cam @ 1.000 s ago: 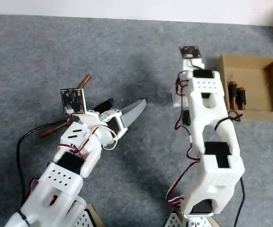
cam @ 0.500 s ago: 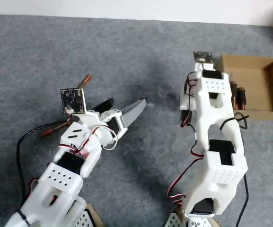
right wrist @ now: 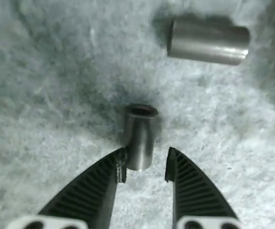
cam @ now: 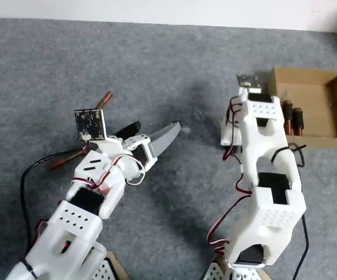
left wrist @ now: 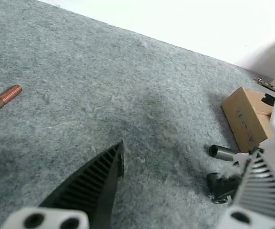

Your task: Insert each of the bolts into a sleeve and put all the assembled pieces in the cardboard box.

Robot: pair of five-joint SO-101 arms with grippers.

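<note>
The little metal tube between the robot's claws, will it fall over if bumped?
The sleeve looks to be lying on its side, so a nudge from the right gripper won't tip it over; being round, it could roll. It looks like smooth metal, so probably stiff and slippery. The fuzzy mat should slow any rolling.

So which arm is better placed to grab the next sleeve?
Right. The right gripper is open, its fingertips flanking one end of a sleeve on the carpet. The left gripper, also open, sits over bare carpet, well apart from that sleeve.
</note>
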